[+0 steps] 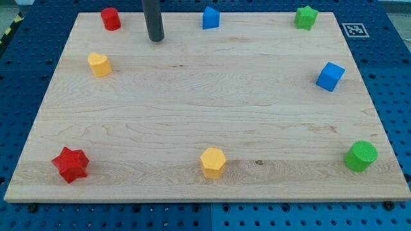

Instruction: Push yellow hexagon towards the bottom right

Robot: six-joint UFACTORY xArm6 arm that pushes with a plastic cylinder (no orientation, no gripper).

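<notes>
The yellow hexagon (212,162) lies near the bottom edge of the wooden board (205,96), about mid-width. My tip (156,38) is at the view's top, left of centre, far from the hexagon. It stands between the red cylinder (110,18) on its left and the blue pentagon-like block (210,18) on its right, touching neither.
A yellow heart-shaped block (99,65) is at the left. A red star (70,164) is at the bottom left. A green cylinder (360,156) is at the bottom right. A blue cube (330,76) is at the right. A green star (306,17) is at the top right.
</notes>
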